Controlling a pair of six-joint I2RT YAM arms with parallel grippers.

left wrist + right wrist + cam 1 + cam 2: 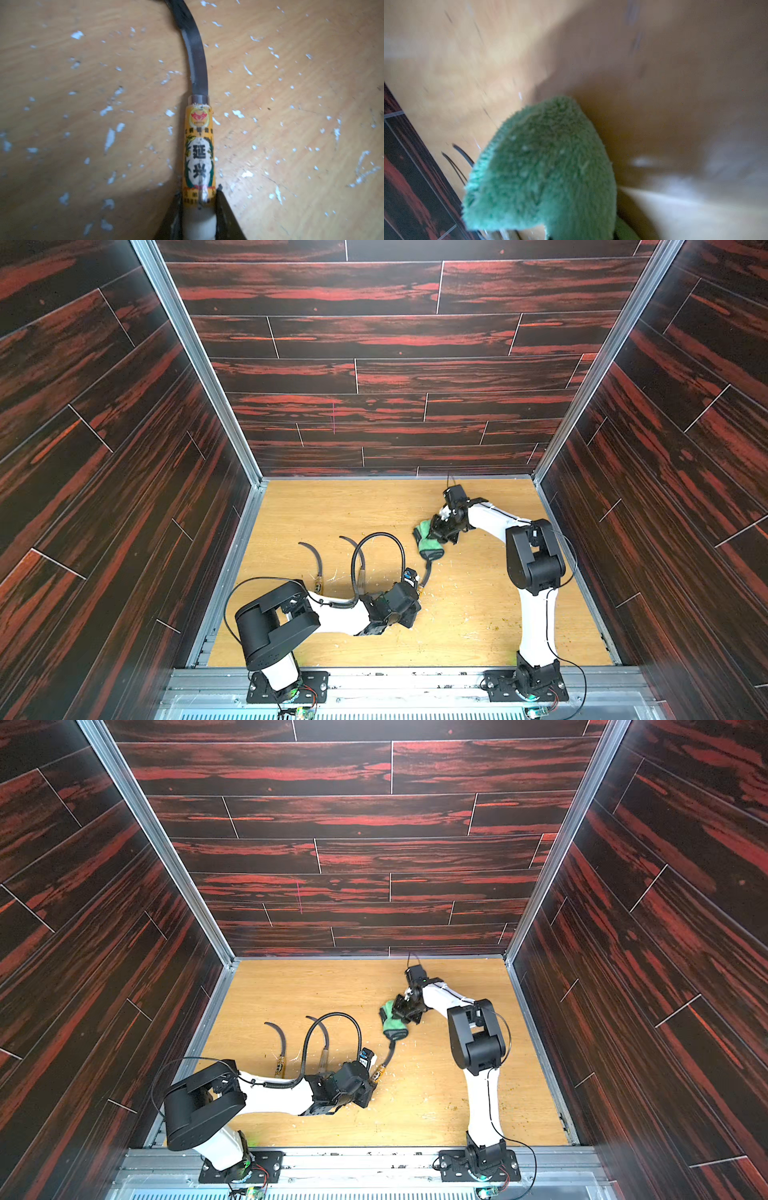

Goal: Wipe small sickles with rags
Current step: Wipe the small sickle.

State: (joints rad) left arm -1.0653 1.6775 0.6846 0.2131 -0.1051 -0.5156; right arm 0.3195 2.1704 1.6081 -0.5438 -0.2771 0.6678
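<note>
My left gripper (pixel 419 592) (pixel 198 199) is shut on the pale handle of a small sickle (pixel 198 149) with a yellow-black label band. Its dark curved blade (pixel 428 568) (pixel 390 1052) rises toward the green fluffy rag (pixel 428 540) (pixel 392 1020), and the blade's tip is hidden in the cloth. My right gripper (pixel 441 531) (pixel 406 1010) is shut on the rag (pixel 546 166), which hides its fingers in the right wrist view. Two more small sickles (pixel 316 564) (pixel 358 560) lie flat on the table to the left.
White flecks and crumbs litter the wooden table (pixel 469 614), thickest near the front middle. A black cable loop (pixel 378 536) from the left arm arches over the second lying sickle. Dark panelled walls (pixel 124 489) close in left, right and back.
</note>
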